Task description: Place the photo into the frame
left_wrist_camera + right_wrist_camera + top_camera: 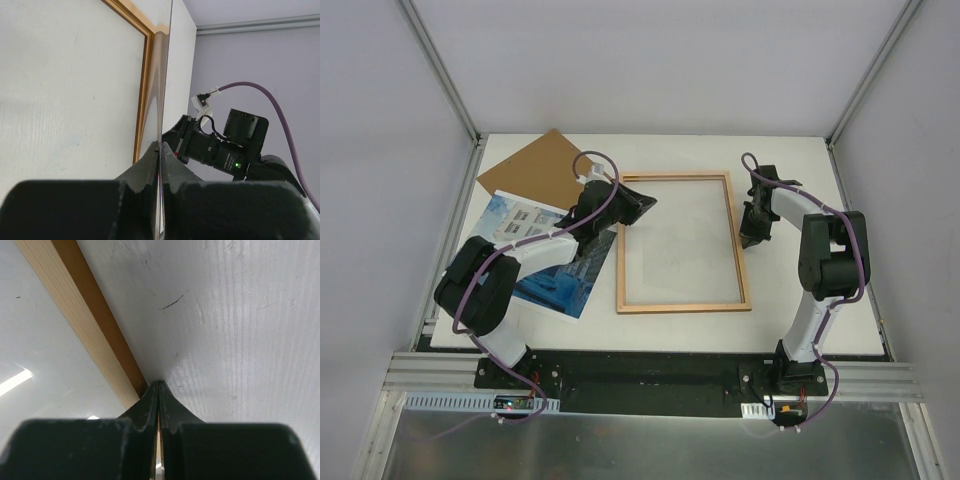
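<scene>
The frame point(741, 262), a thin orange-brown wooden border, lies flat in the middle of the table. My left gripper point(642, 206) is at its far left corner, shut on the edge of the clear pane point(163, 75), which shows edge-on between the jaws in the left wrist view point(160, 145), with the wooden border point(142, 95) beside it. My right gripper point(751, 238) is shut, its tips point(159, 384) at the outer edge of the frame's right border point(85, 325). The photo point(545, 280), blue buildings, lies at the left, partly under my left arm.
A plain brown board point(537, 166) lies at the far left, behind the photo. The table's white top point(820, 310) ends at a black rail in front. Grey walls stand on both sides. My right arm point(220, 150) shows in the left wrist view.
</scene>
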Controlling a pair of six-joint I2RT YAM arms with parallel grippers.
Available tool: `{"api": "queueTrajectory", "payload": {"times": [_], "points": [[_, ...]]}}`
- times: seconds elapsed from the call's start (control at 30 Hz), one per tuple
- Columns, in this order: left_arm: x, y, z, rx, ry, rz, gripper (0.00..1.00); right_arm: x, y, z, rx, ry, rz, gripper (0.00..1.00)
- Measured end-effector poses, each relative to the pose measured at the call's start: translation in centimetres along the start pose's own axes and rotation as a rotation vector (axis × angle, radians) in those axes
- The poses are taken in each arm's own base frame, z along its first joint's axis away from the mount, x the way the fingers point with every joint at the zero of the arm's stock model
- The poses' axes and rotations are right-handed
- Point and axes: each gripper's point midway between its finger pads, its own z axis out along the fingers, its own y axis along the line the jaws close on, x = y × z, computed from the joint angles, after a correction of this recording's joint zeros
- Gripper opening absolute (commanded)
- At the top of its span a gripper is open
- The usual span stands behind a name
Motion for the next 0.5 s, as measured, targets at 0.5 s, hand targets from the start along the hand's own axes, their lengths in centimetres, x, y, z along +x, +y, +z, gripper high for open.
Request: {"api": "queueTrajectory", "payload": {"times": [0.5], "points": [[0.6, 2.0, -0.7, -0.033, 0.013, 0.021, 0.0, 0.1, -0.2, -0.1, 0.008, 0.003, 0.001, 0.01]]}}
